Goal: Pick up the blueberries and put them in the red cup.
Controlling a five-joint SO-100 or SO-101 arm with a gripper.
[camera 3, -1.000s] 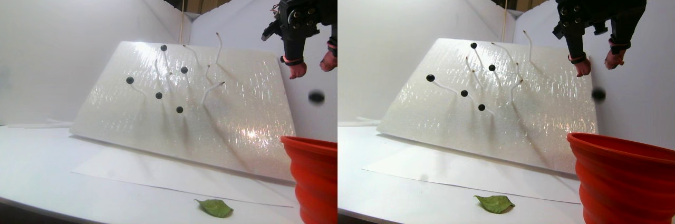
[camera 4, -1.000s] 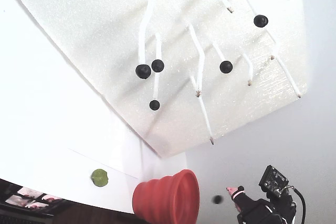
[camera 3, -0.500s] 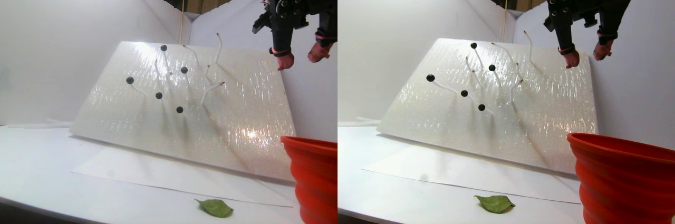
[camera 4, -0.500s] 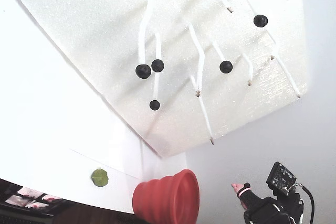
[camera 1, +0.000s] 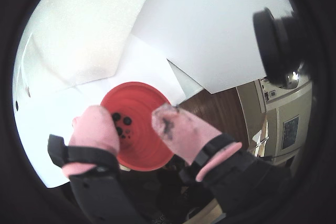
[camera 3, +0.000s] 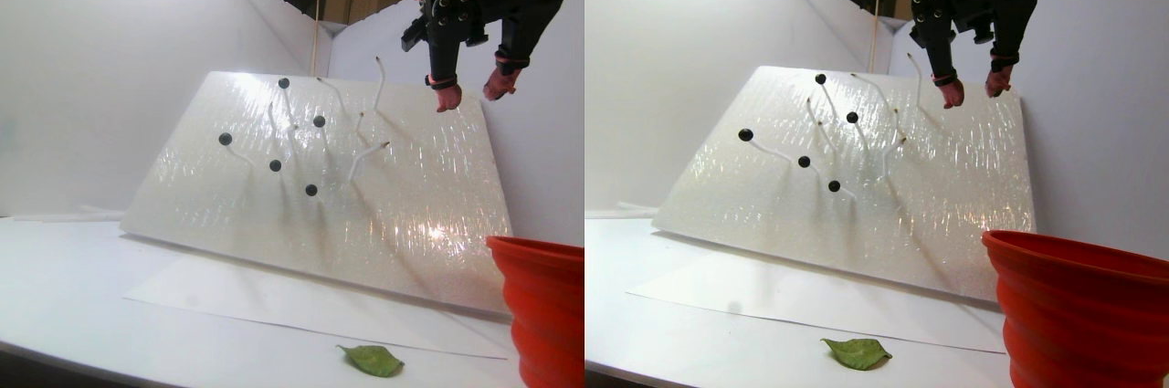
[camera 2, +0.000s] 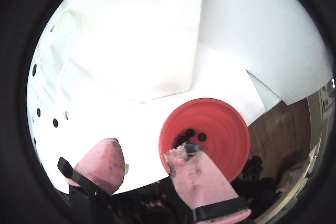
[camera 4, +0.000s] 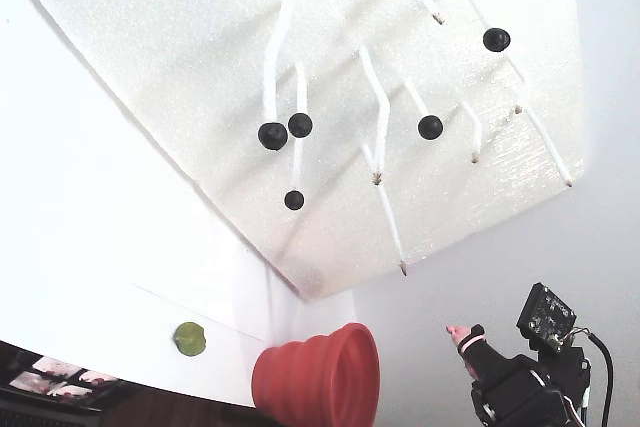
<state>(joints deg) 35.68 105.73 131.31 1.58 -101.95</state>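
The red cup (camera 1: 147, 148) lies right below my gripper (camera 1: 131, 114) in both wrist views, and several blueberries (camera 1: 122, 119) rest on its bottom. My pink fingers (camera 1: 94, 129) are spread apart with nothing between them; the right one is smudged dark. In the other wrist view the gripper (camera 2: 144, 148) hangs beside the cup (camera 2: 220, 124), with berries (camera 2: 191, 134) inside. In the stereo pair the gripper (camera 3: 470, 99) is high up, far above the cup (camera 3: 543, 306). Several more blueberries (camera 3: 275, 165) sit on white stems on the slanted board; they also show in the fixed view (camera 4: 272, 135).
The white foam board (camera 3: 365, 214) leans against the back wall with bare white stems (camera 3: 376, 73). A green leaf (camera 3: 370, 361) lies on the white paper to the left of the cup. A black camera lens (camera 1: 278, 40) juts in at the right. The table edge is near the cup (camera 4: 320, 377).
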